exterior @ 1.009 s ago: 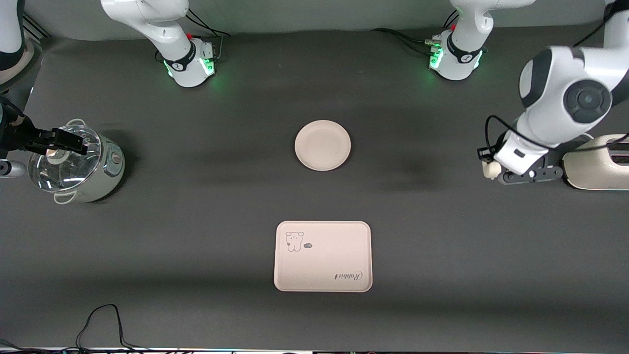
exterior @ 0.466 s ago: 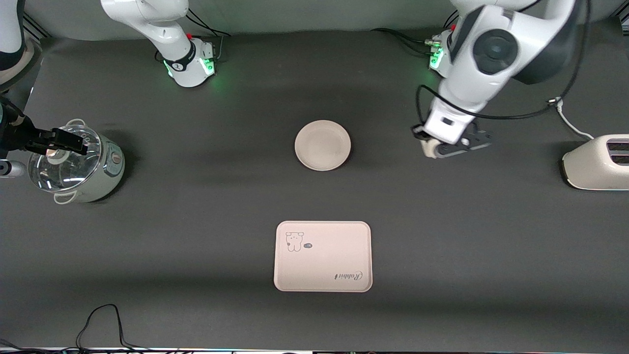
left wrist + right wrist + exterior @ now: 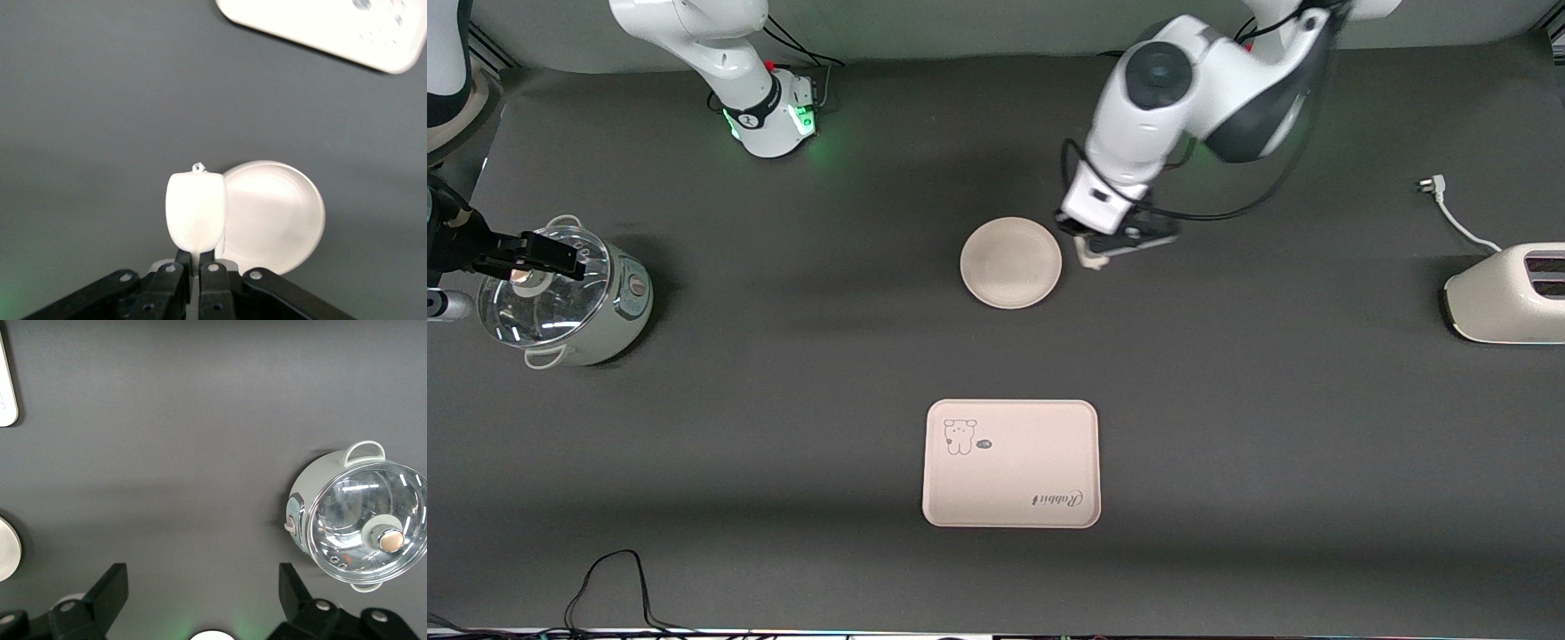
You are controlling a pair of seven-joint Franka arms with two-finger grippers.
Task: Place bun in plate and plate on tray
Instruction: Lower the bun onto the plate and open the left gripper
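My left gripper (image 3: 1096, 252) is shut on the off-white bun (image 3: 1088, 259) and holds it above the table, just beside the rim of the round cream plate (image 3: 1011, 262), at the side toward the left arm's end. In the left wrist view the bun (image 3: 195, 210) sticks out of the shut fingers (image 3: 183, 259), with the empty plate (image 3: 280, 213) next to it and the tray (image 3: 320, 27) farther off. The cream-pink "Rabbit" tray (image 3: 1011, 462) lies empty, nearer to the front camera than the plate. My right gripper (image 3: 534, 253) is open and empty, waiting high over the pot.
A pale green pot with a glass lid (image 3: 560, 298) stands at the right arm's end, also in the right wrist view (image 3: 360, 520). A white toaster (image 3: 1507, 293) with its loose plug (image 3: 1432, 185) stands at the left arm's end. A black cable (image 3: 614, 578) lies by the front edge.
My left arm has swung from beside the toaster toward the middle of the table, carrying the bun to the plate's rim. The right arm has not moved.
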